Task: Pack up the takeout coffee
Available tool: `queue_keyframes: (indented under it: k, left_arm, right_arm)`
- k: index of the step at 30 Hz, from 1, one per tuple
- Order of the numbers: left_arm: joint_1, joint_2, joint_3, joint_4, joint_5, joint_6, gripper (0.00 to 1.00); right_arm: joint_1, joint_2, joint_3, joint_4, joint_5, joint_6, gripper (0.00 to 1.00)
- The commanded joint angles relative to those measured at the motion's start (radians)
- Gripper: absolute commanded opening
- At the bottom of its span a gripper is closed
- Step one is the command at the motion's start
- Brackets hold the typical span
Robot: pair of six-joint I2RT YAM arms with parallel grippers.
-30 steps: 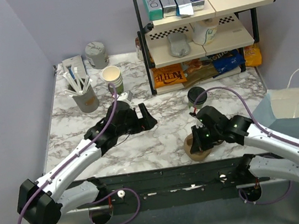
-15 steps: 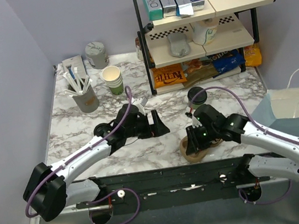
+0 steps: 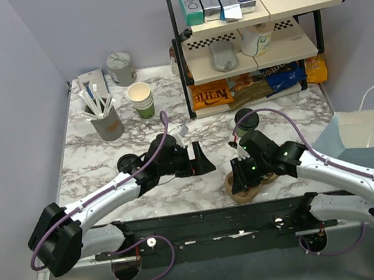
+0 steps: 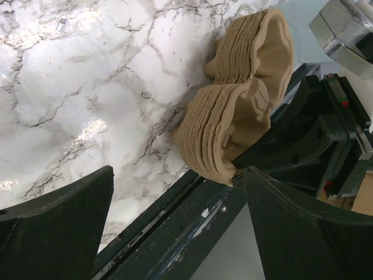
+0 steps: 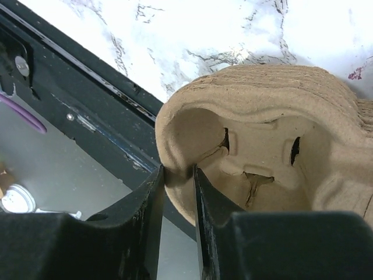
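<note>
One coffee (image 3: pixel 245 118), one carrier stack (image 4: pixel 245 111), one bag (image 3: pixel 369 146)

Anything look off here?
The stack of pulp cup carriers sits at the near edge of the table, its rim overhanging the black rail, with the right gripper closing on it. The takeout coffee stands upright.

walls (image 3: pixel 5 82): lavender | table (image 3: pixel 89 164): white marble (grey-veined) | rack (image 3: pixel 292 45): black-framed shelves, back right

- A stack of cardboard cup trays (image 4: pixel 233 111) sits at the edge of the marble worktop (image 4: pixel 87 87), partly over a dark rail (image 4: pixel 175 245).
- The left claw (image 4: pixel 178 178) is near the stack, its black fingers (image 4: pixel 58 216) spread wide and holding nothing.
</note>
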Motion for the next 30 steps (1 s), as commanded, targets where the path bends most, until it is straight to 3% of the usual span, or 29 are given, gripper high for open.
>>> queue_keyframes:
  k: [1, 11, 30]
  left_arm:
    - [-0.012, -0.028, -0.007, 0.017, -0.011, -0.007, 0.99]
    - [-0.032, -0.025, -0.025, 0.038, -0.009, 0.002, 0.99]
    - [-0.112, 0.132, -0.102, 0.224, 0.035, -0.085, 0.99]
  right_arm:
    - [0.008, 0.021, 0.001, 0.02, 0.005, -0.024, 0.34]
    - [0.008, -0.025, 0.019, 0.009, 0.02, -0.001, 0.13]
    - [0.006, -0.068, 0.016, 0.028, 0.061, 0.085, 0.11]
